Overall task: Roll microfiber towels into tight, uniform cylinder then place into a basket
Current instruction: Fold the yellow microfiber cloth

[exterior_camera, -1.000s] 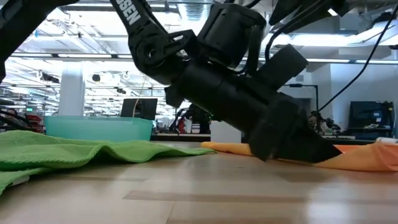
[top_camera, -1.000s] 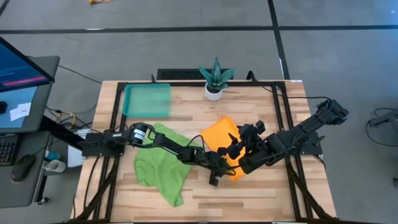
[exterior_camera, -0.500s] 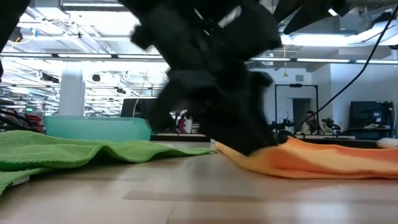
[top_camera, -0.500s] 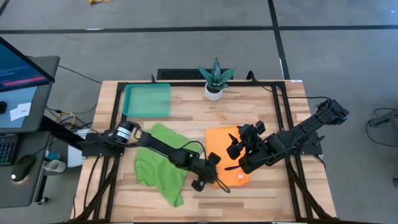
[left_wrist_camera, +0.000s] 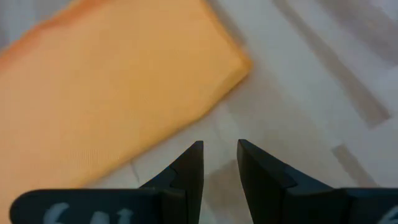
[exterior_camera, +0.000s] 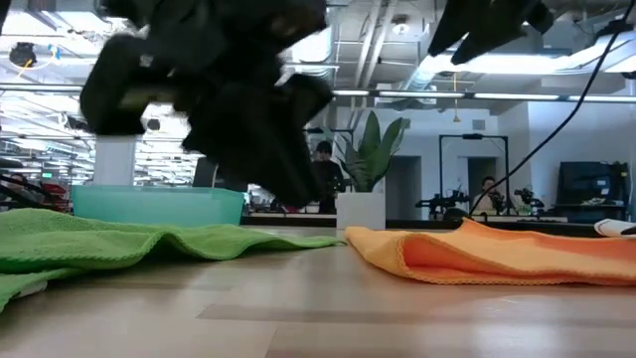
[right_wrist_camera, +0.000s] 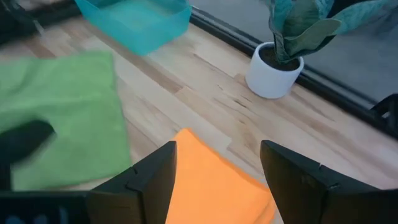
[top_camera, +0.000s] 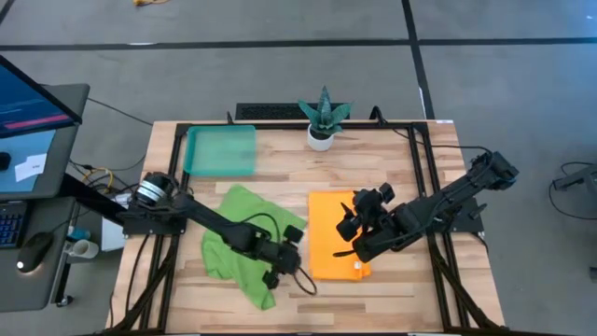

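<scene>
The orange towel (top_camera: 338, 245) lies spread flat as a rectangle on the table's right half, a small white tag (top_camera: 359, 264) near its near right corner. The lime green towel (top_camera: 241, 245) lies rumpled to its left. My left gripper (top_camera: 295, 269) hangs above the table between the two towels, just off the orange towel's near left corner (left_wrist_camera: 239, 62), fingers a little apart with nothing between them. My right gripper (top_camera: 347, 224) hovers wide open over the orange towel (right_wrist_camera: 217, 180). The teal basket (top_camera: 221, 151) stands at the far left.
A small white pot with a green spiky plant (top_camera: 323, 119) stands at the far edge, right of the basket. A dark frame (top_camera: 424, 177) borders the tabletop. Bare wood shows along the near edge (top_camera: 373, 303) and between basket and towels.
My left gripper has drawn the orange towel's near part toward the table's near edge, then come off it, moving left and up. The towel, bunched a second ago, now lies spread flat. The green towel has stayed where it was.
</scene>
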You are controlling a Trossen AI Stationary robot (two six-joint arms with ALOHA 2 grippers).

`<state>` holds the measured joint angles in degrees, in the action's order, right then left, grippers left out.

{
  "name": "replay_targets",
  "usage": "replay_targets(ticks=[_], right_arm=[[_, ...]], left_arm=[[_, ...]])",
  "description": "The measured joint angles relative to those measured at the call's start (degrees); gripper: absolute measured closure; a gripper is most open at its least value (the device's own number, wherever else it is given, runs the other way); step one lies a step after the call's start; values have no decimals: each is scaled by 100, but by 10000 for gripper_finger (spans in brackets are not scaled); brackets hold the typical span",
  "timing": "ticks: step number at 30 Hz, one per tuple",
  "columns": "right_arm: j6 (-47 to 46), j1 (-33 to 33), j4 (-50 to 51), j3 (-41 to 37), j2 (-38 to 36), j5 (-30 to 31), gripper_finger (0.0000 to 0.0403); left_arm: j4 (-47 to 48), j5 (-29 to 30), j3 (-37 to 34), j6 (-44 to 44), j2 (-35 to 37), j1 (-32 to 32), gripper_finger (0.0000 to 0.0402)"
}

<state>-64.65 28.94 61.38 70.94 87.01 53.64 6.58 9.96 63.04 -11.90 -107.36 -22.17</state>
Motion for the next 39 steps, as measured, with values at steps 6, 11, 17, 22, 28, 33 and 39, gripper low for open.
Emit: replay_targets(ticks=[6, 11, 17, 22, 28, 33, 39], right_arm=[[203, -318, -28, 2, 462, -138, 148], [474, -776, -9, -2, 684, -999, 148], [463, -1130, 94, -2, 712, -1284, 148], [309, -1127, 453, -2, 703, -1149, 148], [-119, -1085, 776, -2, 701, -1062, 148], [-239, -1046, 855, -2, 699, -1005, 148], [-242, -1054, 855, -1, 697, -1005, 148]], left_arm=[[-2526, 282, -1296, 194, 536, 4, 310], [-4241, 292, -1781, 193, 551, 0, 310], [-4433, 406, -1641, 317, 29, 4, 310], [-4401, 353, -1091, 64, -632, 4, 310], [-4065, 17, -442, 107, -1177, 4, 310], [-3756, -187, -125, 382, -1501, 46, 310], [-3566, -517, -30, 763, -1649, 126, 310]])
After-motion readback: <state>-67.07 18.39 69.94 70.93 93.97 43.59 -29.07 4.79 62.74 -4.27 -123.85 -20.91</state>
